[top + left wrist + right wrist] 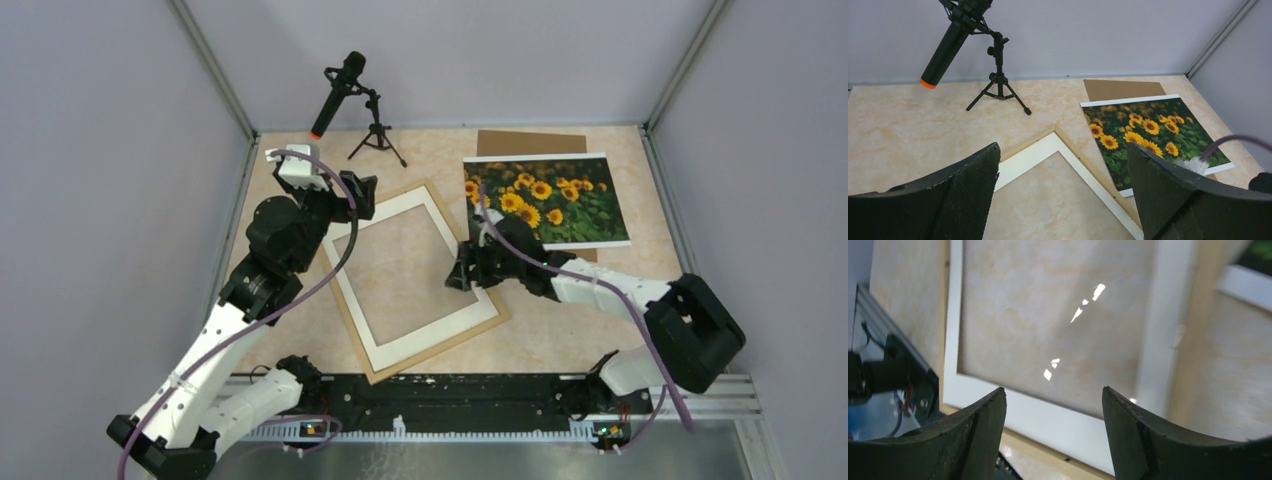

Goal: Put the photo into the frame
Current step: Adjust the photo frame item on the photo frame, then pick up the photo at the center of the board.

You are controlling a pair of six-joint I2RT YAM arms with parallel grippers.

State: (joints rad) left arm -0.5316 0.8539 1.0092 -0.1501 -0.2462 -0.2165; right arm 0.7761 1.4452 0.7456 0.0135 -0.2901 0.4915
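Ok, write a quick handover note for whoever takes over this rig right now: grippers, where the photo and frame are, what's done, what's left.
Left gripper: open, empty, above the frame's far corner.
Right gripper: jaws apart, nothing between them, low over the frame's right side.
Frame: flat on the table, turned at an angle, white mat lying in it.
Photo: flat at far right, partly on the brown backing board, outside the frame.
Done: nothing placed yet.
Left: pick up the photo and lay it in the frame.
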